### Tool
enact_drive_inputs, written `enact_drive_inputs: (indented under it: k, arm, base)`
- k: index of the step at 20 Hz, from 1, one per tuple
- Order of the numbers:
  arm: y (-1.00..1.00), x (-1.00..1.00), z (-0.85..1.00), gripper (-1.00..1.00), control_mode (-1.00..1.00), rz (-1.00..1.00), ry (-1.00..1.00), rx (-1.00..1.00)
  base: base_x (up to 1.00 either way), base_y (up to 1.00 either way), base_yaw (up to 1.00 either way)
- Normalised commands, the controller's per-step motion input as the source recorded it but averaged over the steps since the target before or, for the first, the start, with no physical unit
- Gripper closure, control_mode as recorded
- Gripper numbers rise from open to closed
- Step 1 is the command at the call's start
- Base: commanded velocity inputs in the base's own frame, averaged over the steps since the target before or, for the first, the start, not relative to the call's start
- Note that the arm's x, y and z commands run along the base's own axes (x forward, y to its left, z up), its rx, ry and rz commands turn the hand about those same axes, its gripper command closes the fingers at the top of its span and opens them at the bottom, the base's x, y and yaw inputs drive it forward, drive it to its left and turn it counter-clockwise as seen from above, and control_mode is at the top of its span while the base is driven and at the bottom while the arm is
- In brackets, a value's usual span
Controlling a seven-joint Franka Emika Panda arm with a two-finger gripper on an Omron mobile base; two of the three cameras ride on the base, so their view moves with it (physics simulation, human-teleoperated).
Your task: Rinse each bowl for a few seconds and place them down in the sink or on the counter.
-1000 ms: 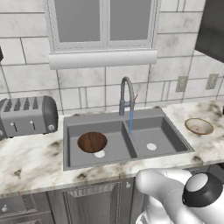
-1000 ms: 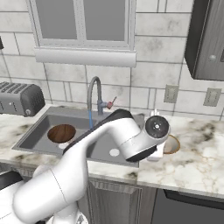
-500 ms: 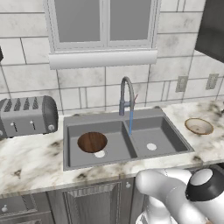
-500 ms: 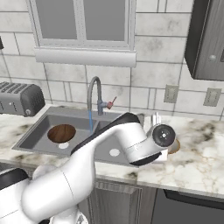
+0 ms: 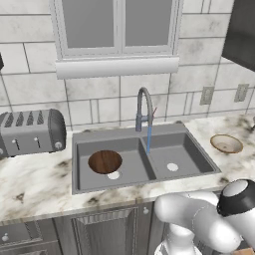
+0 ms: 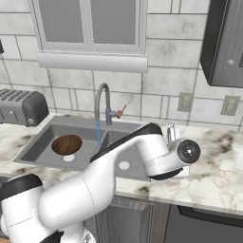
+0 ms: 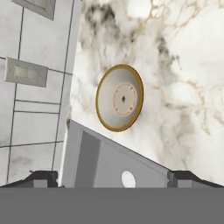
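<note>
The pale tan bowl (image 7: 120, 98) lies on the marble counter (image 7: 188, 78) to the right of the sink (image 5: 79, 164), and it also sits there as the tan bowl (image 5: 226, 143) in the left base view. My gripper (image 7: 113, 178) hangs open above the sink's right edge, its fingertips (image 7: 41, 177) wide apart and nothing between them, the tan bowl a little way ahead. The dark brown bowl (image 5: 104, 162) rests in the left basin, seen too as the brown bowl (image 6: 66, 144). In the right base view my arm (image 6: 142, 147) hides the tan bowl.
A blue stream of water runs from the gooseneck tap (image 5: 144, 107) down into the sink. A grey toaster (image 5: 32, 130) stands on the counter at the left. Wall outlets (image 7: 26, 72) sit behind the tan bowl. A dark upper cabinet (image 6: 223, 42) hangs at the right.
My hand has swung to the right and slightly lower, over the sink's right edge toward the tan bowl. Both bowls lie where they were.
</note>
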Motion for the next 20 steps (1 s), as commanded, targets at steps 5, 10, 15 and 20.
enact_drive_inputs:
  k: [5,10,15,20]
  arm:
    - [-0.09,0.15,-0.18,-1.00,-1.00,0.06,0.00,0.01]
    - [-0.11,0.14,-0.20,-1.00,-1.00,0.06,0.00,0.01]
    - [-0.15,0.12,-0.16,-1.00,-1.00,0.04,-0.01,0.00]
    - [-0.18,0.08,-0.17,-1.00,-1.00,0.01,0.00,0.01]
  base:
    - [0.00,0.00,0.00]
    - [0.00,0.00,0.00]
    - [0.00,0.00,0.00]
    - [0.00,0.00,0.00]
